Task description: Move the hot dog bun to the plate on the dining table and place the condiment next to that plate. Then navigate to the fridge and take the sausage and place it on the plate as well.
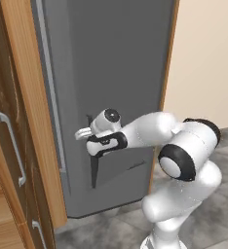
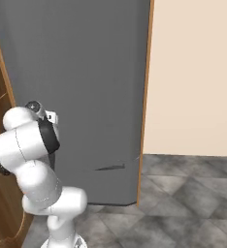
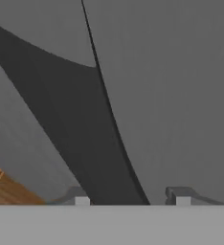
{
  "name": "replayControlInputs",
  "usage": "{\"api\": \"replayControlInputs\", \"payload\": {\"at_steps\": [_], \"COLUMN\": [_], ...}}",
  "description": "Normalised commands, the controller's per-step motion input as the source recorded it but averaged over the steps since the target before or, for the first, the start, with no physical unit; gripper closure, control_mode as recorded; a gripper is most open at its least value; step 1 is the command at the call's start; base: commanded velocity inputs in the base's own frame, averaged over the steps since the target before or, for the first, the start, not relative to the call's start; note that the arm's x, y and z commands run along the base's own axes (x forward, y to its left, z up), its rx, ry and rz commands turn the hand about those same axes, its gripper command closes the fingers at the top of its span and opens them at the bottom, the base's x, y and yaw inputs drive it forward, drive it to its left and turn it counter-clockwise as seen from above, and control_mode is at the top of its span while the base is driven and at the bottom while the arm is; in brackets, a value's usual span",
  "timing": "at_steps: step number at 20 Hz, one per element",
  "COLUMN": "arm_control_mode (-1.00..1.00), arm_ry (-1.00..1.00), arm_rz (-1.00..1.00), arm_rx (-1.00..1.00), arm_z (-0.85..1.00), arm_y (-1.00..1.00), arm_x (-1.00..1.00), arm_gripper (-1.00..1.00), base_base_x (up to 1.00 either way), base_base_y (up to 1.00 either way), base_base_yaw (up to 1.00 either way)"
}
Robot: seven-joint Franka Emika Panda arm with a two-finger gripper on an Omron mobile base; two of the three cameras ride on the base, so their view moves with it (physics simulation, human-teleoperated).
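**Inspector:** Where is the fridge [image 1: 116, 73]?

**Assistant:** Directly ahead of the gripper [image 3: 132, 196]. It is tall, grey steel, door shut, with a long vertical handle [image 1: 50, 87] between the gripper's fingertips.

**Inspector:** Gripper condition?

**Assistant:** In the hand view the two fingertips [image 3: 80, 196] stand apart, the dark handle running between them on the door face. Nothing is pinched. Whether the tips touch the steel I cannot tell.

**Inspector:** Arm pose?

**Assistant:** Elbow bent, forearm level, hand [image 1: 99, 133] reaching left toward the door. Wooden cabinets [image 1: 9, 146] stand beyond the gripper's left; tiled floor [image 2: 193, 193] below.
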Motion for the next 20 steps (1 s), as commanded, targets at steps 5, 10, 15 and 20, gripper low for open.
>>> {"api": "replayControlInputs", "payload": {"at_steps": [5,10,15,20], "arm_control_mode": [-1.0,-1.0,-1.0,-1.0], "arm_ry": [-0.05,0.0,0.0,0.0], "arm_rz": [-0.02,-0.09,-0.11,-0.2], "arm_rx": [0.0,-0.03,-0.04,-0.11], "arm_z": [0.0,0.0,0.33,0.56], "arm_y": [-0.82,-0.64,-0.25,-0.13], "arm_x": [-1.0,-0.99,-0.89,-0.92], "arm_gripper": [1.0,-1.0,-1.0,-1.0], "base_base_x": [0.0,0.0,0.0,0.0], "base_base_y": [0.0,0.0,0.0,0.0], "base_base_yaw": [0.0,0.0,0.0,0.0]}}
